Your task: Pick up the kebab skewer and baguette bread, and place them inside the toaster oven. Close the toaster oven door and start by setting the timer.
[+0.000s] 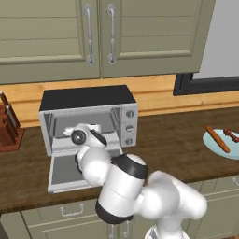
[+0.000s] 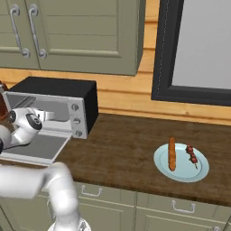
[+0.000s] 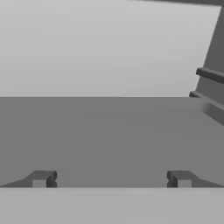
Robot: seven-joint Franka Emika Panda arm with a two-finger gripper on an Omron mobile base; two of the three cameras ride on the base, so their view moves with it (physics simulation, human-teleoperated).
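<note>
Toaster oven (image 1: 88,100) interior partly behind arm, end effector (image 3: 111,179) inside.

Glossy white rounded arm (image 1: 122,184), black joint bands, seemingly dark fingertips (image 3: 42,179).

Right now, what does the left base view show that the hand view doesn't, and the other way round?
Left base view alone: the toaster oven's black top and knobs, its toaster oven door dropped open, and the plate with the baguette bread and kebab skewer far to the right. Hand view alone: the end effector open with nothing between its fingertips, and rack rails on the side wall. Both share the oven's grey interior.
</note>
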